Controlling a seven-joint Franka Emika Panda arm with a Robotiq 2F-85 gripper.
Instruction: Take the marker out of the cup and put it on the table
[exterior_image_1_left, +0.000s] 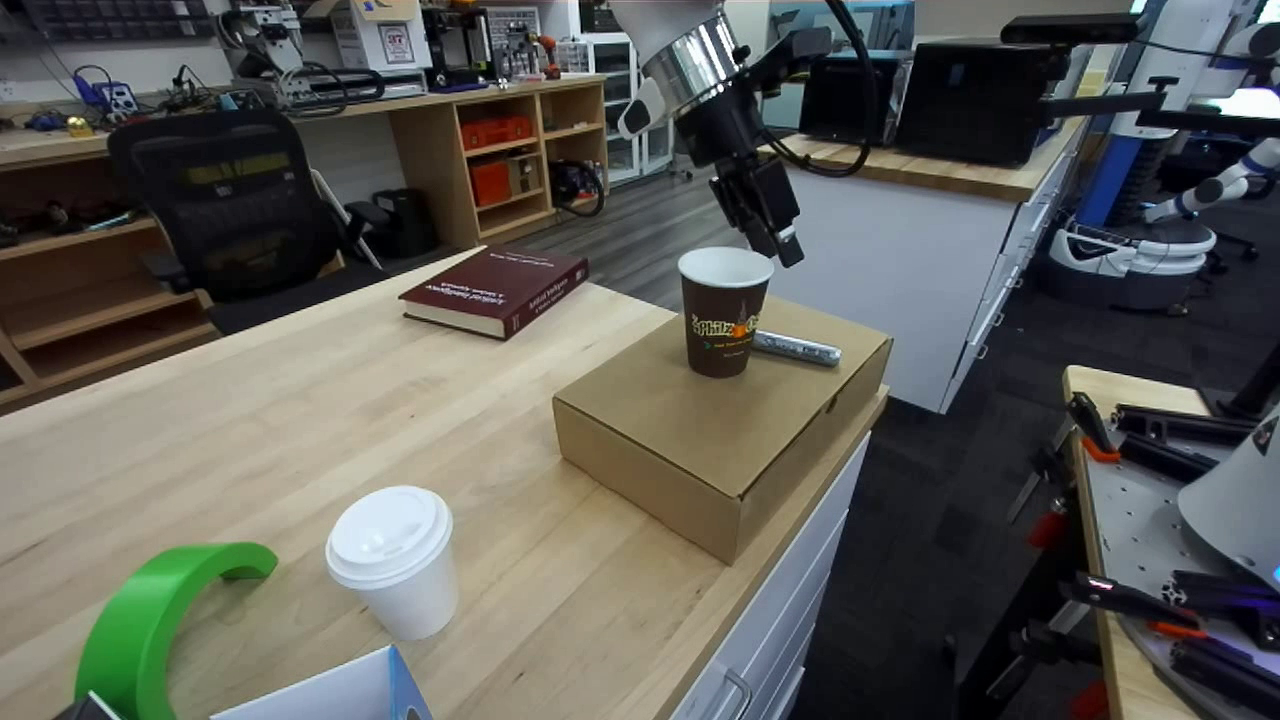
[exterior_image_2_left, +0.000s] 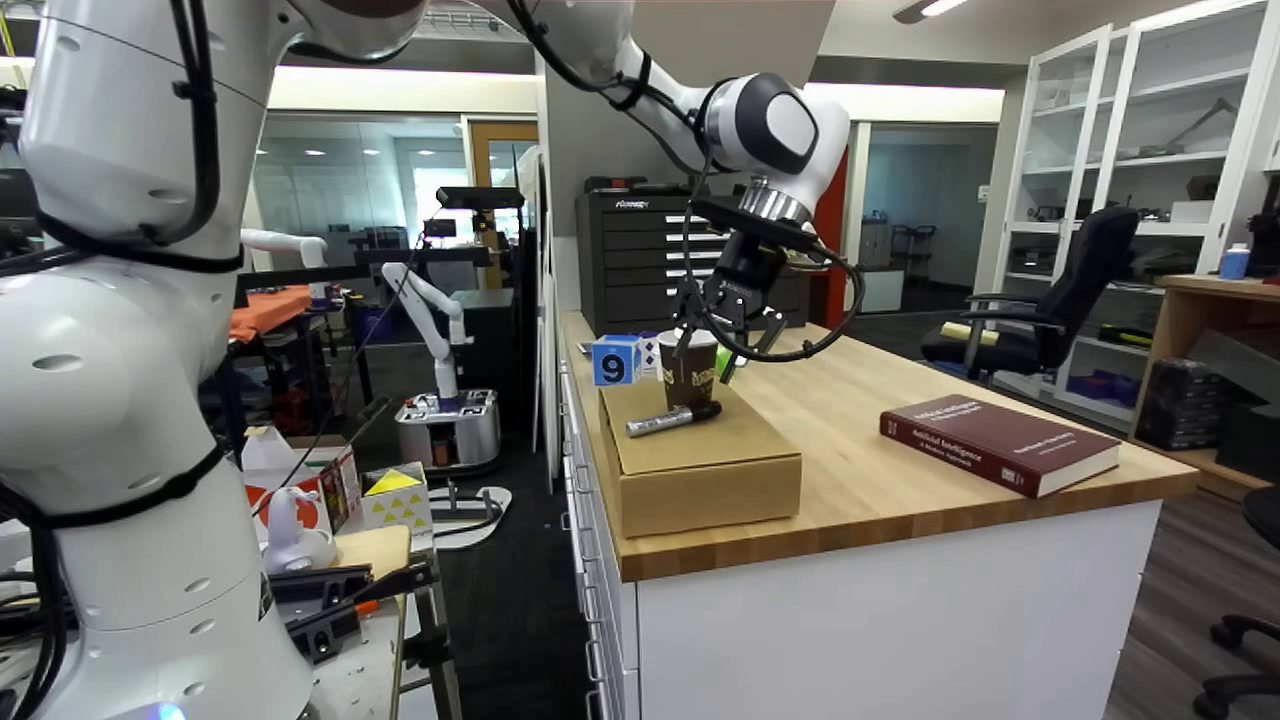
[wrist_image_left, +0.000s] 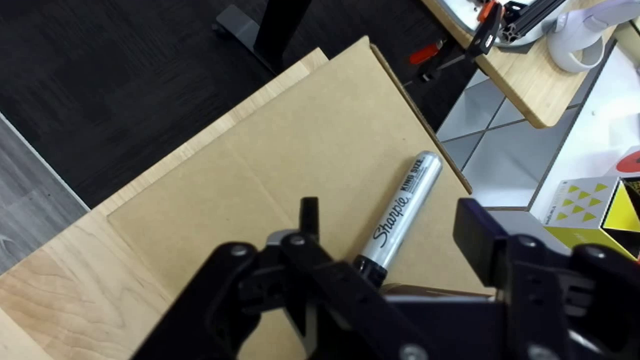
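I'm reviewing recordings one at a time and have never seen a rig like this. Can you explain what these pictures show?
The machine is a Franka Panda robot arm ending in a two-fingered claw. Two pictures come from cameras standing outside it; the close-up comes from its wrist, so the claw fills the foreground. On the wooden worktop are a cardboard box, a maroon Artificial Intelligence textbook, a white lidded cup and a green arch. On the box, a brown Philz paper cup stands upright; beside it, not in it, lies a silver-and-black Sharpie marker. The claw is open near that cup's rim and appears to hold nothing.
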